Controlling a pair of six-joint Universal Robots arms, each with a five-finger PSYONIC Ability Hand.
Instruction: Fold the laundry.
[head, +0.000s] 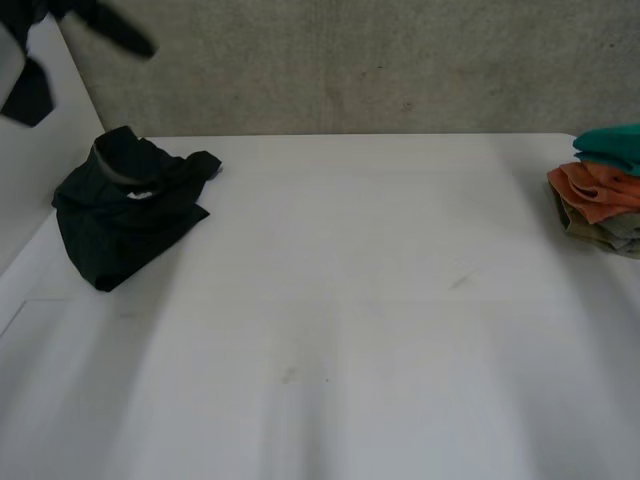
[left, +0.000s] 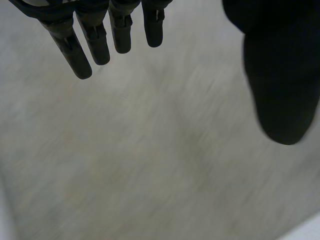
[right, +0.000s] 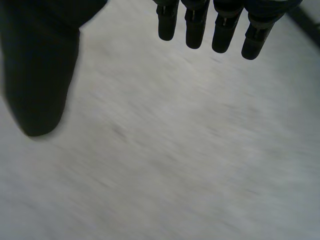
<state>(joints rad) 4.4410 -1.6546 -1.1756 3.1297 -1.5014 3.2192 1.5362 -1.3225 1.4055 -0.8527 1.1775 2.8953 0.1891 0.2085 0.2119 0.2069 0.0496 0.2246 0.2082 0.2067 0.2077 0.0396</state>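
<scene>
— Lying crumpled on the left of the white surface (head: 350, 300) is a black garment (head: 125, 215); coloured laundry (head: 603, 190) is piled at its right edge.
— Hands?
— On the left hand (left: 95, 40) fingers straight, spread from the thumb, empty; the right hand (right: 195, 30) likewise.

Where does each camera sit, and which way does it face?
Head view: above the near edge, looking down at the white table, black garment and coloured pile; the left hand shows at the far left.
Left wrist view: on the left wrist, looking along the open left hand at a pale grey surface.
Right wrist view: on the right wrist, along the open right hand at a similar surface.
Shared: head and left wrist views both show the left hand.
</scene>
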